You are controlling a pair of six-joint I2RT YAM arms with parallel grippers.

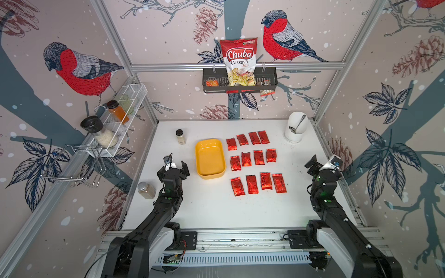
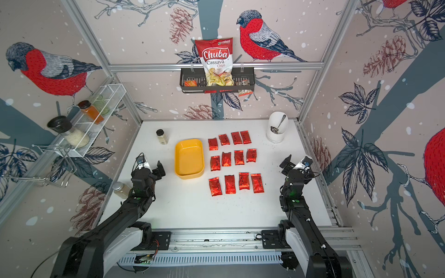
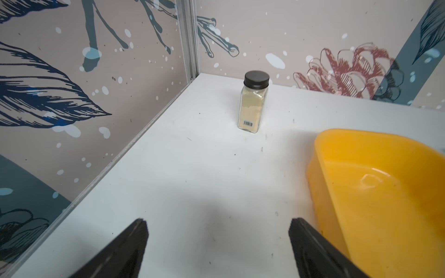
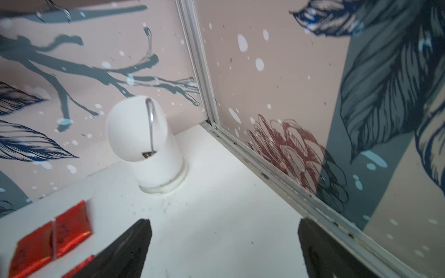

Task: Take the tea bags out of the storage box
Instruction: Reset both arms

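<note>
Standing released and empty, the left claw (image 3: 218,222) sits just beside the empty storage box (image 1: 210,158). The right claw (image 4: 225,222), equally released, is apart from the twelve tea bags (image 1: 258,157), which lie on the desk (image 1: 212,211) between the claws. Risk: a careless arm sweep could scatter them or nudge the box.

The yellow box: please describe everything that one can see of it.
The box is a shallow, lidless, rectangular tub with rounded corners, seemingly of smooth, glossy yellow-orange plastic. It is empty: its bare floor shows in both top views. It stands upright and flat on the white table, with its long side running away from the robot. Only the table touches it; the tea bags lie beside it, apart.
</note>
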